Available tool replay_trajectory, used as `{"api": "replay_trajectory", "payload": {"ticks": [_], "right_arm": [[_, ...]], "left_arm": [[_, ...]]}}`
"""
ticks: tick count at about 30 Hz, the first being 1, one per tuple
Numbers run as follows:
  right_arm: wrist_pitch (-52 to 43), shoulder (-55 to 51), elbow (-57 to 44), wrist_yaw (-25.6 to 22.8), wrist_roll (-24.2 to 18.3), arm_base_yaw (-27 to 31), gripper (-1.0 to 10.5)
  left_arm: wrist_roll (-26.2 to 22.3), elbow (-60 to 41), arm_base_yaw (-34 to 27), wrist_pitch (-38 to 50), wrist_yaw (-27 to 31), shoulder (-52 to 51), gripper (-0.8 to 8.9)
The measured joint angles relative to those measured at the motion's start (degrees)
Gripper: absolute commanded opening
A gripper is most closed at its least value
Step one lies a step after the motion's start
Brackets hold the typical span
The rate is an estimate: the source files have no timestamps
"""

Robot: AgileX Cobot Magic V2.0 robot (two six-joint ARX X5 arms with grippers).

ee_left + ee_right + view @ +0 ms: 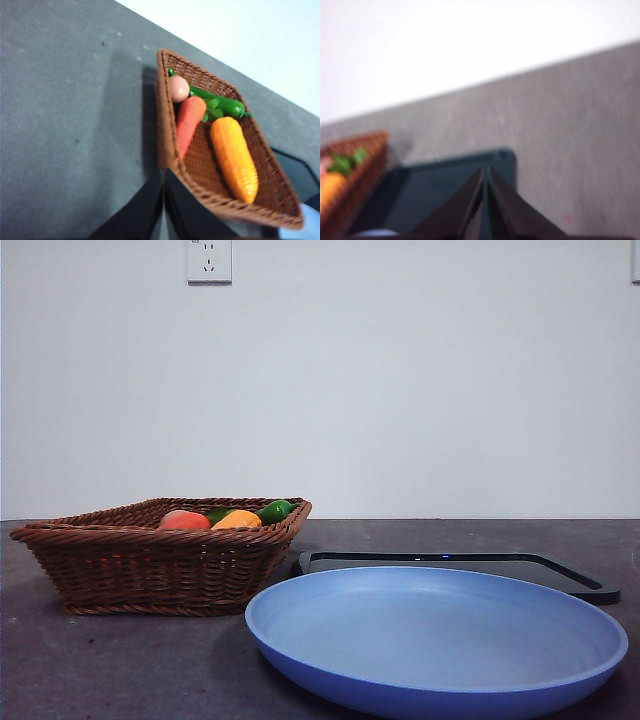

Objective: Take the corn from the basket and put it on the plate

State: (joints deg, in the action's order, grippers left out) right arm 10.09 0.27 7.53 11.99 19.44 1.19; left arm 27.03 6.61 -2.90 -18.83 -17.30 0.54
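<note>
Blue plate (436,640) foremost, corn (234,157) in basket (166,130); left end effector (163,192) and right end effector (485,187) both pressed together, empty.

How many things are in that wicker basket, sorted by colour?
Yellow-orange: 1, the corn
Red-orange: 1, a carrot-shaped piece
Pinkish: 1, a round peach
Green: 2 or so, vegetables, bunched together and hard to separate
Total: about 5 in the basket
</note>
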Motion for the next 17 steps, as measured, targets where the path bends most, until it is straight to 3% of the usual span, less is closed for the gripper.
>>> {"api": "replay_trajectory", "payload": {"ticks": [7, 11, 17], "right_arm": [[5.92, 4.7, 10.97, 0.72, 0.48, 0.0, 0.0], [10.25, 10.38, 17.22, 4.7, -0.52, 0.0, 0.0], [19.67, 21.0, 27.02, 13.2, -6.05, 0.0, 0.0]], "left_arm": [[-0.04, 10.88, 0.02, -5.01, -1.6, 4.61, 0.06], [-2.62, 17.68, 0.02, -9.53, -4.24, 10.43, 0.06], [-9.79, 27.39, 0.02, -17.14, -9.29, 19.67, 0.06]]}}
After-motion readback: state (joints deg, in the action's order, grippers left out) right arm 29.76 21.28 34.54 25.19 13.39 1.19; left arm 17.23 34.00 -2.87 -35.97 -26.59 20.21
